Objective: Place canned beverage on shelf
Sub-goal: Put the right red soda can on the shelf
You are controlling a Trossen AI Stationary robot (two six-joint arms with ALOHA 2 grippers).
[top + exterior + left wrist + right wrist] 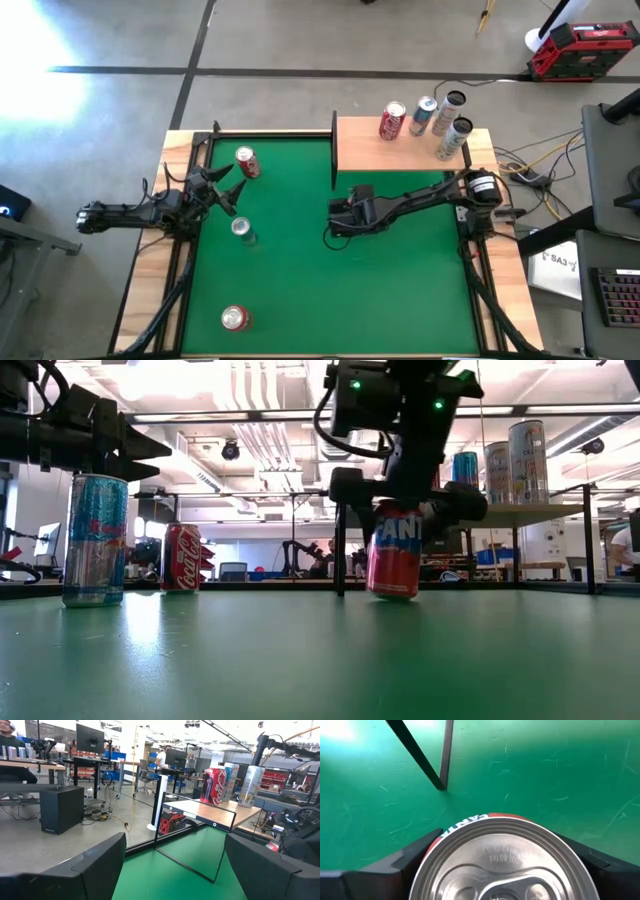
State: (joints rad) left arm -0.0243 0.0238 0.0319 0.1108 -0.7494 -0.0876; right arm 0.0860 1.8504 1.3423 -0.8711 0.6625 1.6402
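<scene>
Cans stand scattered over my green felt surface (380, 300). My right gripper (405, 510) is low over the middle of it, its jaws on either side of a red Fanta can (394, 550) that stands upright on the felt; the right wrist view shows the silver lid (502, 862) filling the space between the two dark fingers (395, 862), but I cannot tell whether they actually press the can's wall. That can sits just in front of the shelf, a small light-wood board with thin black posts (365, 150) at the far right corner of the surface. Up on the board stand a red Coca-Cola can (393, 121), a slim blue can (424, 116) and two slim pale cans (453, 125), close together. My left gripper (225, 188) hangs near the left edge, jaws parted with nothing between them. Near it, a second red cola can (246, 162) stands toward the far side and a slim silver-blue can (242, 230) just on the near side. Another red can (235, 318) stands well apart near the front edge.
</scene>
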